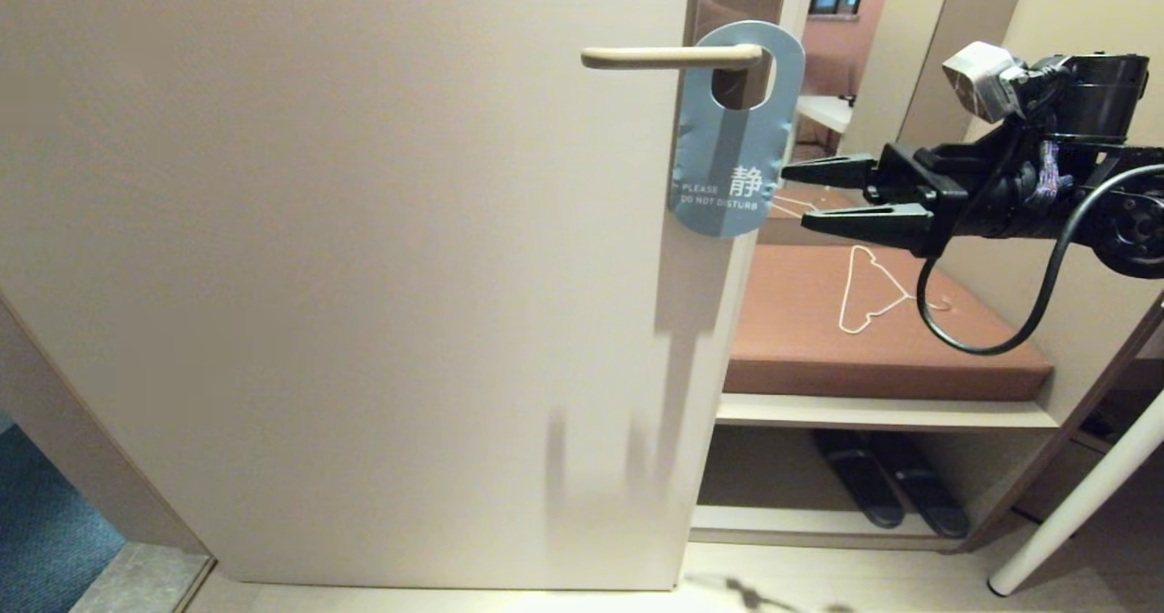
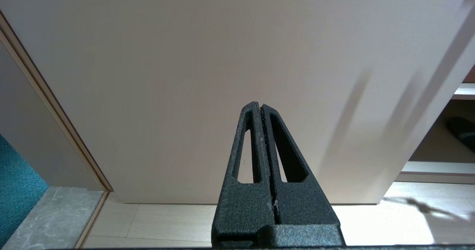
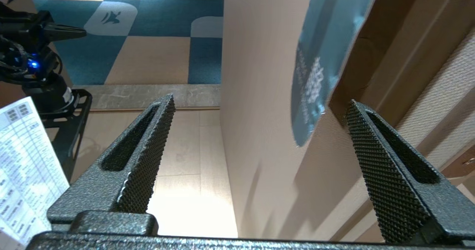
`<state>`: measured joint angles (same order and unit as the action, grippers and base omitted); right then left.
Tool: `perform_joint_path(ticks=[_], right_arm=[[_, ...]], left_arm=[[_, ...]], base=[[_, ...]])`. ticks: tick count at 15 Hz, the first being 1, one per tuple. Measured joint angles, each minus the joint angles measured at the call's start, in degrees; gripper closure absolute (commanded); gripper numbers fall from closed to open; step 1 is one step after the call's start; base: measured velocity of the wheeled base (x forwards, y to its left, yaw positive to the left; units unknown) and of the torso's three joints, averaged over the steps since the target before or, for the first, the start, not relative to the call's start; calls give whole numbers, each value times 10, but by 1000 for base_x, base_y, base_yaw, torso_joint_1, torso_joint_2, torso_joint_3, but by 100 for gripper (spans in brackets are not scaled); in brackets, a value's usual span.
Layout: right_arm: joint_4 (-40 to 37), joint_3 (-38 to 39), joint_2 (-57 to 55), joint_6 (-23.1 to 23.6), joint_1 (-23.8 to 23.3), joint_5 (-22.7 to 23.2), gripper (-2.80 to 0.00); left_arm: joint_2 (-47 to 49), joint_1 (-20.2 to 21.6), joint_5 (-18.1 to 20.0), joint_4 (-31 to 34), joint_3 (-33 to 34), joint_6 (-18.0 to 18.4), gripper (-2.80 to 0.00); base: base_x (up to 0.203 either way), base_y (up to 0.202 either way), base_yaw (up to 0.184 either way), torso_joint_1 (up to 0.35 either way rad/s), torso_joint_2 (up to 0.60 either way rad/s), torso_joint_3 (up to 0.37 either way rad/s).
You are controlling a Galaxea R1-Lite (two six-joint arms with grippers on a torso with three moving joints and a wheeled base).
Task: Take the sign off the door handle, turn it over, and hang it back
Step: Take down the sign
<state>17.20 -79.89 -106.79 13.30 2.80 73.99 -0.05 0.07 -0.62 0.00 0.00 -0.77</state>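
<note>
The sign (image 1: 733,145) hangs by its oval hole on the door handle (image 1: 668,56), a beige horizontal lever on the beige door. Its blue "PLEASE DO NOT DISTURB" face shows. My right gripper (image 1: 796,196) is open, level with the sign's lower part and just to its right, fingertips close to its edge but apart from it. In the right wrist view the sign (image 3: 326,53) hangs ahead of the spread fingers (image 3: 374,146). My left gripper (image 2: 261,109) is shut and empty, low in front of the door, out of the head view.
The door (image 1: 364,276) fills the left of the head view. Right of it is a brown padded bench (image 1: 873,340) with a white wire clothes hanger (image 1: 868,290) on it, dark slippers (image 1: 887,486) on a shelf below, and a white leg (image 1: 1082,513) at the right.
</note>
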Motion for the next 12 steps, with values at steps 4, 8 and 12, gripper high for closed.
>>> perform_joint_path(ticks=[4, 8, 12], right_arm=[[0, -9, -16, 0, 1, 0, -280], [0, -10, -22, -1, 6, 0, -280], [0, -22, -29, -3, 26, 0, -280]], left_arm=[[0, 0, 0, 0, 0, 0, 0], [0, 0, 0, 0, 0, 0, 0], [0, 0, 0, 0, 0, 0, 0]], base=[[0, 0, 0, 0, 0, 0], [0, 0, 0, 0, 0, 0], [0, 0, 0, 0, 0, 0]])
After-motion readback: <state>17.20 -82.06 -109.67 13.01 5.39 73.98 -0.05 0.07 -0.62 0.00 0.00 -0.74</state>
